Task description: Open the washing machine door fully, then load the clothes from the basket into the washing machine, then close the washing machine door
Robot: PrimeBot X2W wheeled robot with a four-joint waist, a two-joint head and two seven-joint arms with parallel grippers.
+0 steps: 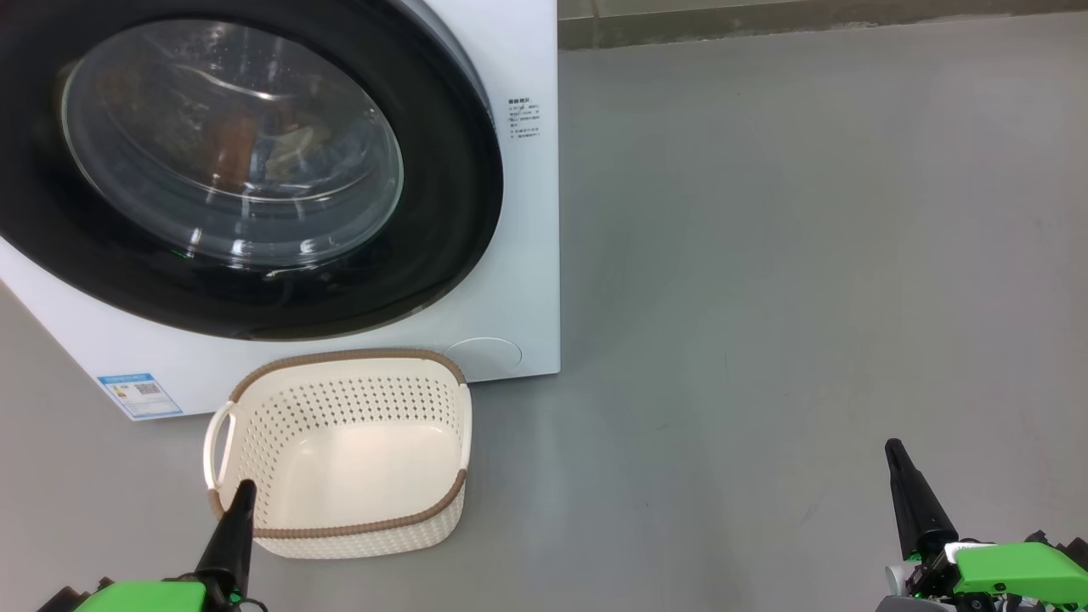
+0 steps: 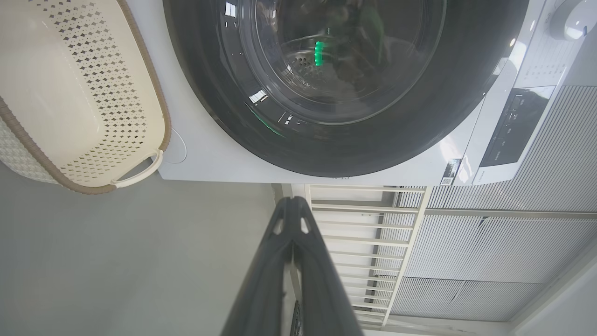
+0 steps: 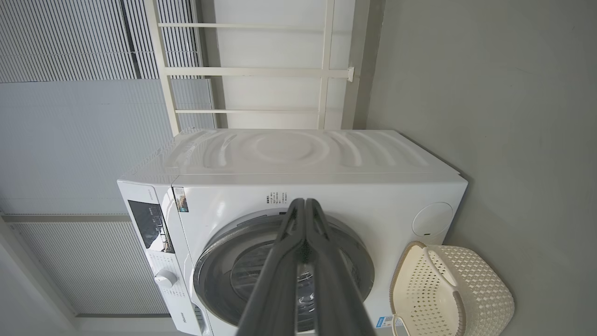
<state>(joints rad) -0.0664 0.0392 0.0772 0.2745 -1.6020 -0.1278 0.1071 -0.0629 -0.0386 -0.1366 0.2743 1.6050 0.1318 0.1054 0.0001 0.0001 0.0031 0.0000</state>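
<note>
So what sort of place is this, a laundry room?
Likely a laundry corner, perhaps a test space: a white front-loading washer, an empty basket on a bare grey floor before it, and a white railing behind.

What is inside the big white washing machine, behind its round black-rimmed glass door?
Through the closed round black-rimmed glass door, dim brownish and pale cloth shapes lie in the perforated steel drum. Reflections and the black rim hide the rest.
</note>
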